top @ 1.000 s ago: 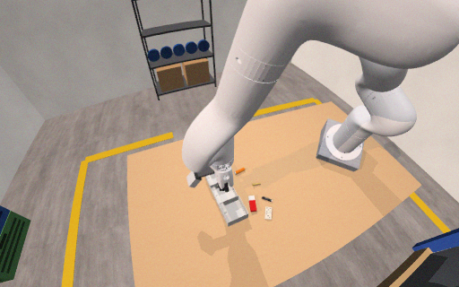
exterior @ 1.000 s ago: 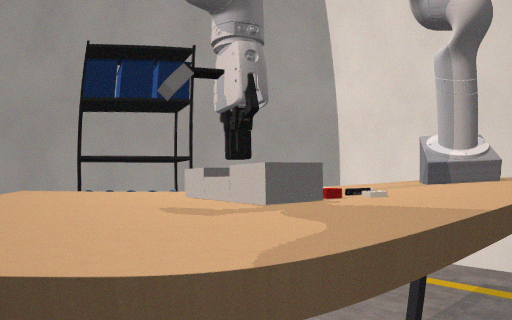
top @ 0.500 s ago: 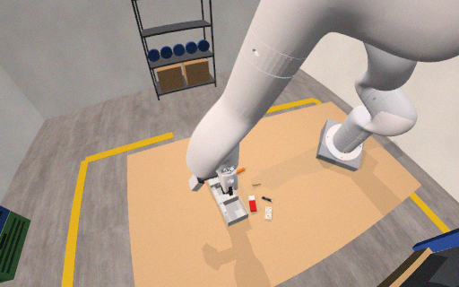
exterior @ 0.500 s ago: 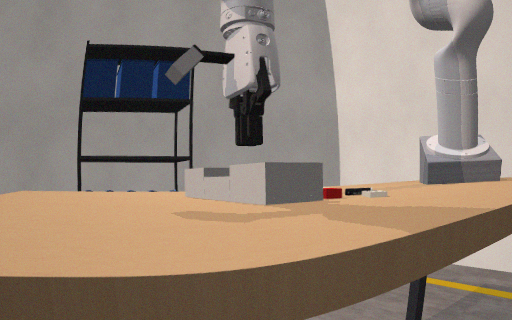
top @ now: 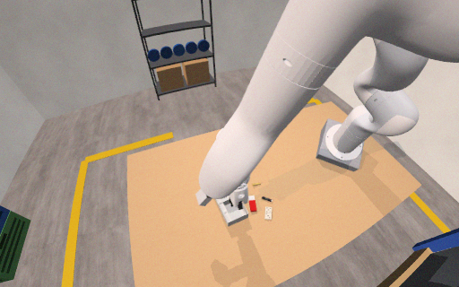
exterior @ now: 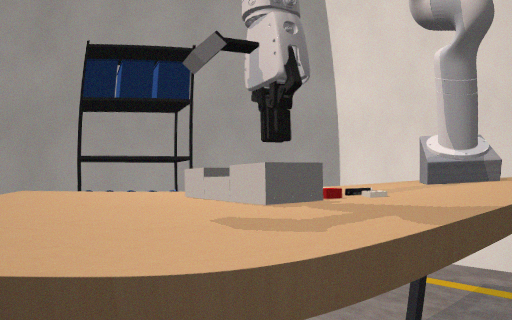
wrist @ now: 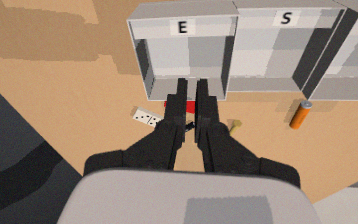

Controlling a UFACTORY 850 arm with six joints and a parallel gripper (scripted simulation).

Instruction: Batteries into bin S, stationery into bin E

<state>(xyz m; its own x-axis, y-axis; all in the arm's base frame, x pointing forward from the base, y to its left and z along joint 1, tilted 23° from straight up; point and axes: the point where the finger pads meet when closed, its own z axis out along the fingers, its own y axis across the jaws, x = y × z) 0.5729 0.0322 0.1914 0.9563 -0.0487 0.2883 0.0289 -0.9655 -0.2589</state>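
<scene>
Only the wrist view shows the orange battery [wrist: 300, 115], on the table just outside the bin row, and the labels of bin E [top: 236, 220] [exterior: 294, 183] [wrist: 155, 29] and bin S [top: 221, 209] [exterior: 216, 188] [wrist: 265, 85]. The gripper [top: 240, 205] [exterior: 276, 140] [wrist: 191, 92] is partly open, empty.

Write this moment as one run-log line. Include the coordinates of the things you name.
claw [top: 240, 206] [exterior: 275, 139] [wrist: 191, 92]: partly open, empty, above bins [top: 238, 220] [exterior: 294, 182] [wrist: 212, 27] | orange battery [wrist: 300, 116]: on table, outside bins | red-white block [top: 253, 205] [exterior: 332, 193] [wrist: 189, 106]: beside bins

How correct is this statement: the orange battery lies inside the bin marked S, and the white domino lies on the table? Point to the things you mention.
One part is wrong: the orange battery [wrist: 300, 116] is not inside a bin. It lies on the table [top: 179, 224] [exterior: 125, 240] [wrist: 265, 150], as the wrist view shows. The white domino [top: 268, 213] [exterior: 375, 194] [wrist: 144, 117] does lie on the table.
</scene>
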